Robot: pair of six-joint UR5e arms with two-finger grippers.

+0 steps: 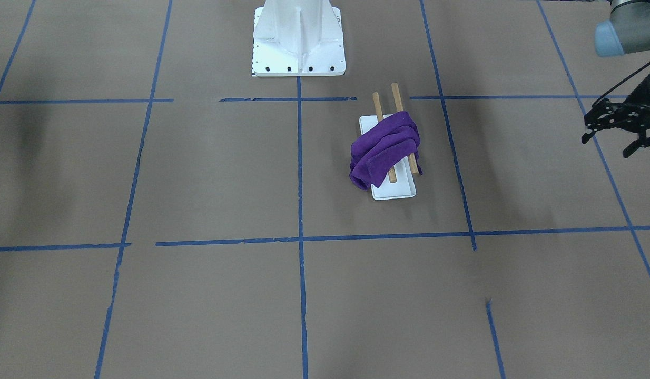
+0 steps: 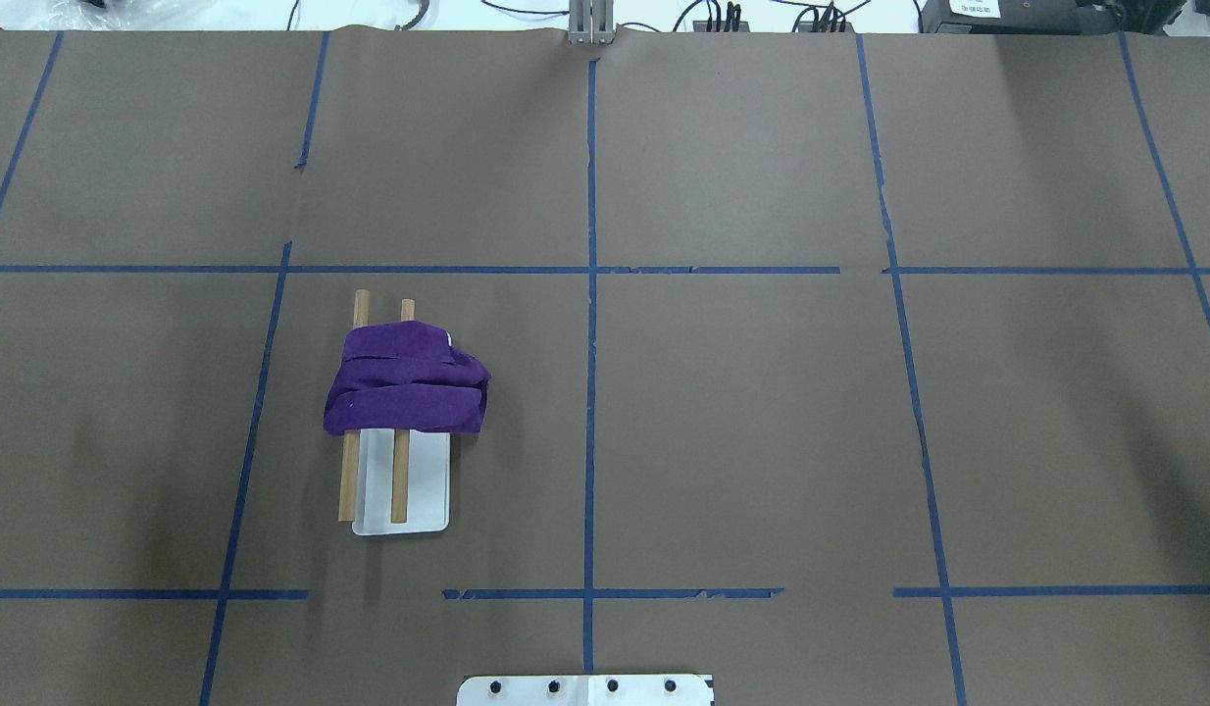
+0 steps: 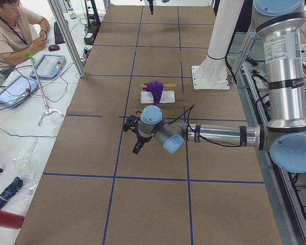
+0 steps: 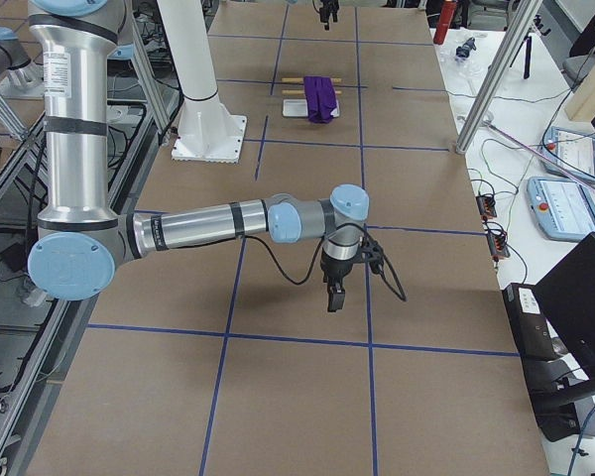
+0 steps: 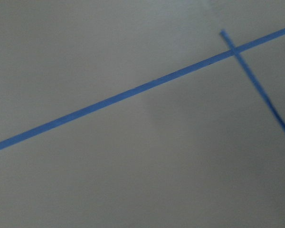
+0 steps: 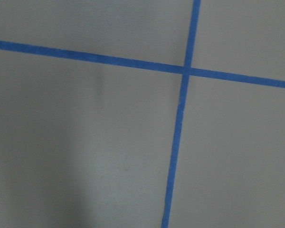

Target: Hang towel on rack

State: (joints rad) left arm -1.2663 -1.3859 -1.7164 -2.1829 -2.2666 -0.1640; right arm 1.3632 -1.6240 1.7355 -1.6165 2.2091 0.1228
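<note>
Finds the left gripper (image 1: 605,147) pointing nearly straight down above the brown paper table (image 1: 198,173), well apart from the rack (image 1: 394,192), fingers spread wide on nothing. Cannot tell the gap of the right gripper (image 4: 333,297), pointing straight down from a bent wrist. Sees the towel (image 1: 385,150), soft purple cloth in bunched folds, draped across both round wooden dowels (image 1: 377,105) above the flat white base (image 2: 419,490).

rack (image 2: 400,490): the purple towel (image 2: 406,392) is covering the middle of both dowels and the base's far end
pedestal (image 1: 298,37): the front-facing view's top edge is cutting it off
left arm (image 1: 628,31): the same view's right edge is cropping it
right gripper (image 4: 333,297): showing only in side views, the gap of its jaws unclear
tape lines (image 5: 133,90): blurring in the left wrist view
</note>
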